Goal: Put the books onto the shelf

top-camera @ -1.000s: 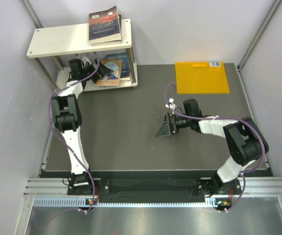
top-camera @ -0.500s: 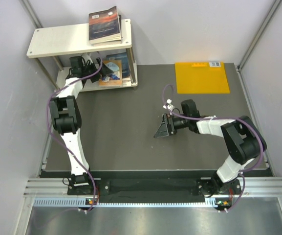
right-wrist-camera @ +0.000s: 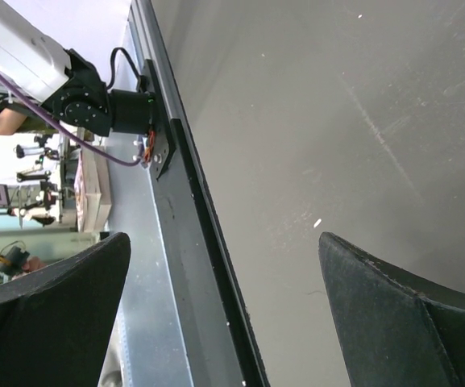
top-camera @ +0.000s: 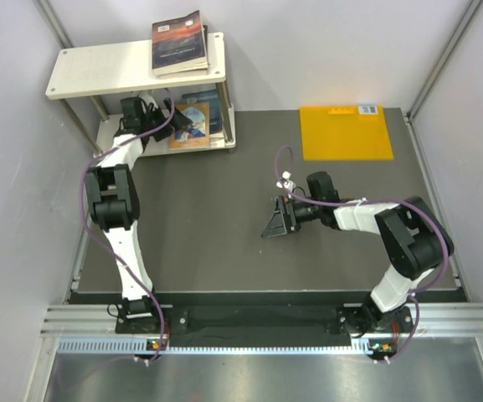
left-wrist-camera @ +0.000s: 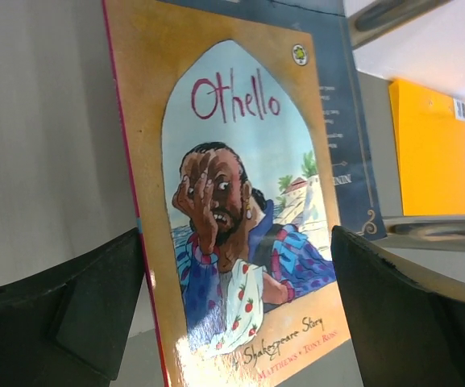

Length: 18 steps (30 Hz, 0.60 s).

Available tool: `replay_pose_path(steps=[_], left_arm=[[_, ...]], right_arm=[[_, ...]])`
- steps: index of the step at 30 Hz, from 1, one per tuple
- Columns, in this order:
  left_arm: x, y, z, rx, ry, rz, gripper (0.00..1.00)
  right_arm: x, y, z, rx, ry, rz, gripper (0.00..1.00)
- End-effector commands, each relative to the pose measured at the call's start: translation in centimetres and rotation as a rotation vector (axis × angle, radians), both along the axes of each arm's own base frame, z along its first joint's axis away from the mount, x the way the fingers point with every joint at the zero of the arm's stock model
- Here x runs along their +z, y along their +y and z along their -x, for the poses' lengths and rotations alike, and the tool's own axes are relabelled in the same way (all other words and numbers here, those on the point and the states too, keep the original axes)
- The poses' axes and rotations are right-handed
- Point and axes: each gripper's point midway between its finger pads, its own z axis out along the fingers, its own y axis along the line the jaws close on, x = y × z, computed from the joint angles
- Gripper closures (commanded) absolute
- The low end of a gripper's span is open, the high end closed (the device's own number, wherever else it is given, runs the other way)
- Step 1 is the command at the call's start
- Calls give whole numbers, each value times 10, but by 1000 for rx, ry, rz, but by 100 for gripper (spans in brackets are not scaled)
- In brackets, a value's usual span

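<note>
The shelf (top-camera: pixel 99 71) stands at the table's back left. A stack of books (top-camera: pixel 178 42) lies on the right end of its top board. On the lower board lie an orange-brown book with a blue picture (top-camera: pixel 192 126) (left-wrist-camera: pixel 240 201) and, under it, a dark blue book (top-camera: pixel 214 107) (left-wrist-camera: pixel 343 121). My left gripper (top-camera: pixel 171 117) (left-wrist-camera: pixel 236 242) reaches in at the lower board and is open. Its fingers (left-wrist-camera: pixel 63 322) stand wide on either side of the orange-brown book's near end without pinching it. My right gripper (top-camera: pixel 273 222) (right-wrist-camera: pixel 224 242) hangs open and empty over mid-table.
A plain orange-yellow sheet (top-camera: pixel 346 132) (left-wrist-camera: pixel 429 149) lies flat at the back right of the table. A shelf leg (left-wrist-camera: pixel 433 230) crosses close to the left gripper's right finger. In the right wrist view the table's front rail (right-wrist-camera: pixel 192 242) and the left arm's base (right-wrist-camera: pixel 95 105) show.
The right gripper has drifted a little to the left over the table, still open. The left gripper stays at the lower board, its wrist shifted slightly toward the back.
</note>
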Motion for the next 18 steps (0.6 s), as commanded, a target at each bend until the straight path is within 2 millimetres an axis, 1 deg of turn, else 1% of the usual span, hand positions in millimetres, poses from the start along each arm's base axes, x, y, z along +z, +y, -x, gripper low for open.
replay_pose_path(steps=[1, 2, 8, 9, 11, 14, 15, 17, 18], left_arm=[[46, 22, -7, 116, -171, 24, 1], [48, 26, -10, 139, -192, 30, 1], [35, 32, -12, 158, -170, -4, 1], [33, 35, -12, 172, -165, -9, 1], [32, 38, -11, 180, -164, -15, 1], [31, 43, -10, 196, -168, 25, 1], [30, 50, -9, 207, -173, 48, 1], [28, 56, -6, 224, -156, 81, 1], [23, 61, -3, 235, -149, 74, 1]], right_arm=[[4, 8, 3, 35, -41, -34, 0], [4, 8, 3, 36, -42, -34, 0], [2, 9, 6, 44, -38, -35, 0], [1, 9, 6, 44, -35, -33, 0], [1, 10, 7, 45, -33, -35, 0], [1, 11, 8, 49, -31, -36, 0], [2, 12, 8, 52, -35, -38, 0], [0, 13, 11, 54, -31, -37, 0], [0, 13, 11, 55, -30, -36, 0]])
